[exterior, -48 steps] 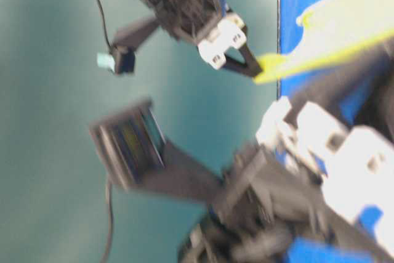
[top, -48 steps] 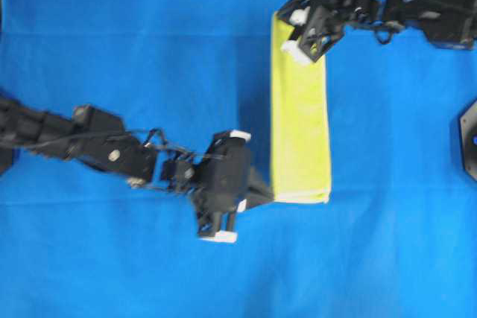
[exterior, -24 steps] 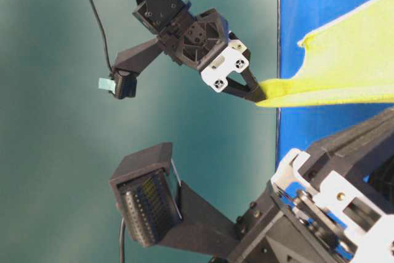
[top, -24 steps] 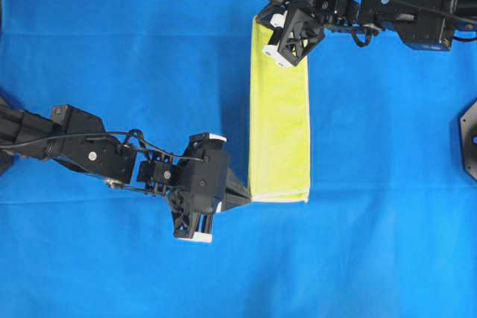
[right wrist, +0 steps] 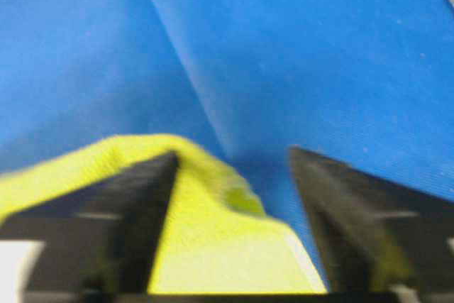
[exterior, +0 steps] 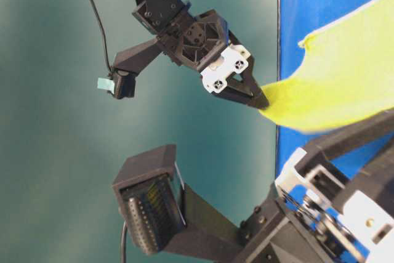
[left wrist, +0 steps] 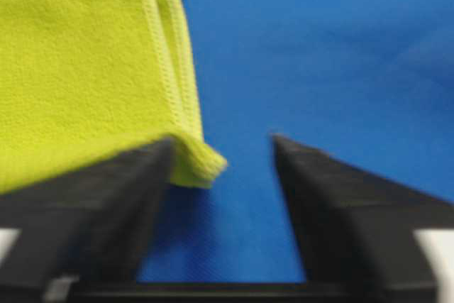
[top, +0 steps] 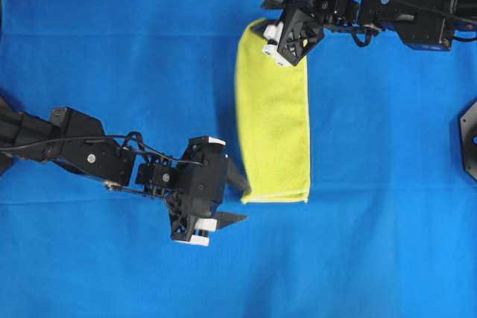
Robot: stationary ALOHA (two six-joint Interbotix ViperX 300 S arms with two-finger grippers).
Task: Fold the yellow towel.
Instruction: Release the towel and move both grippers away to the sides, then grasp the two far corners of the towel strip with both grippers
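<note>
yellow towel (top: 274, 117) folded into a strip on blue cloth (top: 112, 50) | left gripper (top: 223, 197) fingers wide | right gripper (top: 270, 35) fingers wide

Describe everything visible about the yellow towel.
The yellow towel is a nubby, microfibre-looking cloth with a pale stitched hem, folded into a long narrow strip on the blue cloth. Stacked layers show at its near corner. The left end effector and right end effector stand open at opposite ends, each with a finger against a corner.
</note>
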